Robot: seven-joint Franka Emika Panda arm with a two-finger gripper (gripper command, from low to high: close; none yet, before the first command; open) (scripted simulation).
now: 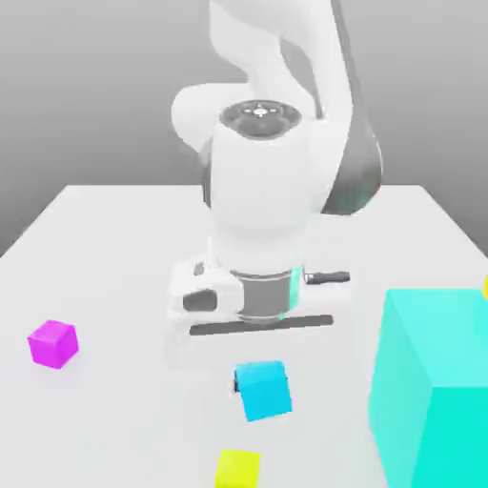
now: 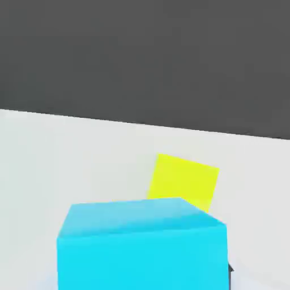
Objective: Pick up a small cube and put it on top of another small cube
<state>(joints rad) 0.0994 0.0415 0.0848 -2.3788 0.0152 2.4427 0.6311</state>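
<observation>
One small plain sky-blue cube (image 1: 263,389) hangs clamped in your hand (image 1: 259,381), fingers closed on its sides, well above the white counter (image 1: 114,257), near the small yellow cube (image 1: 236,468), likely your stacking target.

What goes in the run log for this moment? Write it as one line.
phase: carry | gripper: shut on small cyan cube, lifted off table | nearest: yellow cube | also: magenta cube, large turquoise cube
</observation>
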